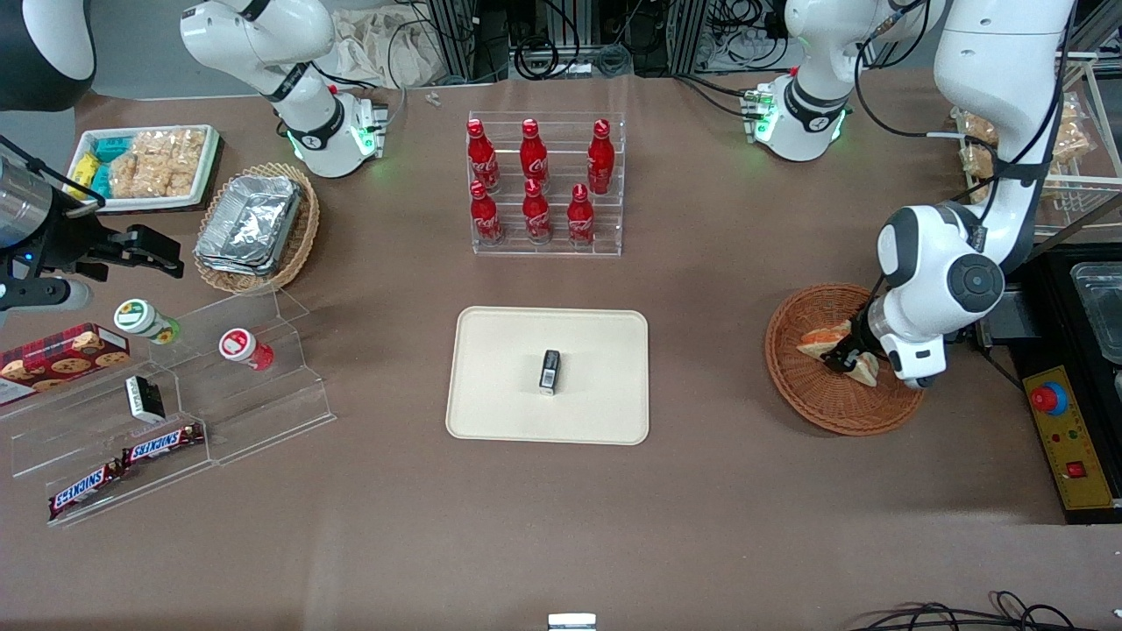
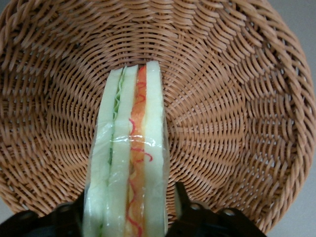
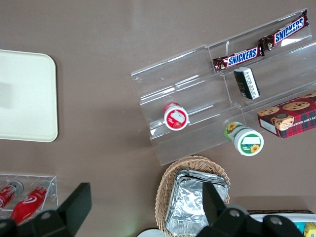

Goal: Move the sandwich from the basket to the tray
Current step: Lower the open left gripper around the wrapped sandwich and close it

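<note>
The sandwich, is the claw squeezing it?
Not yet. The left wrist view shows the claw with fingers still open on both sides of the sandwich, inside the basket.

Basket [image 2: 237,98]: reddish-brown woven wicker, ribbed and rough. Sandwich [image 2: 131,163] in the basket: pale soft bread under glossy clear film. Gripper [image 2: 129,217] at the sandwich: matt black fingers [image 2: 185,210]. Tray [image 1: 500,386], toward the parked arm from the basket: smooth, matt cream plastic. Tablecloth [image 1: 701,491]: matt brown.
</note>
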